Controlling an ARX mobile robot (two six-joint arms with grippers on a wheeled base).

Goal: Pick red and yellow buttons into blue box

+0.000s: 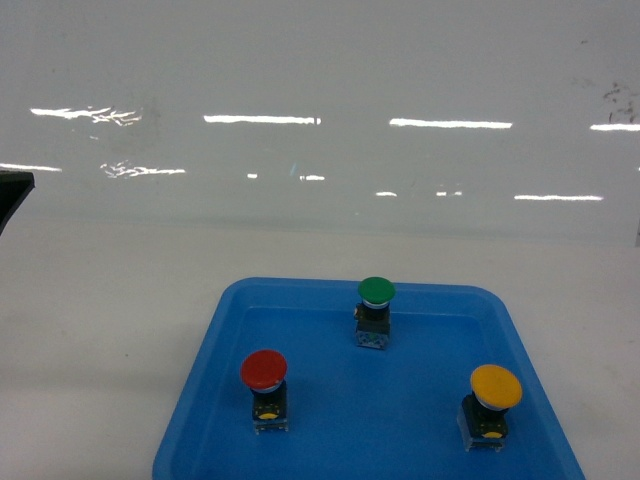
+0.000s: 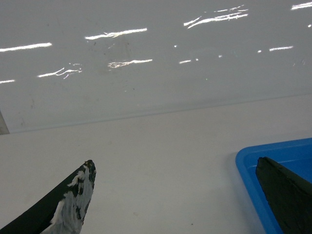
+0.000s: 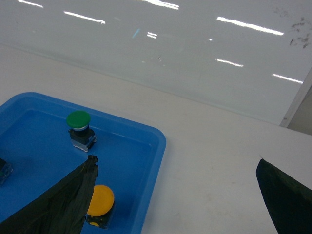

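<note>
Well below right end effector, yellow button

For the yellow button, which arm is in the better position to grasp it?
Probably the right arm. The yellow button lies well below the open right gripper, while the left gripper hovers by the tray's left rim.

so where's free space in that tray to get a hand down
The middle of the blue tray is bare, bordered by the green button behind, the red button left and the yellow button right. The back corners are bare too.
</note>
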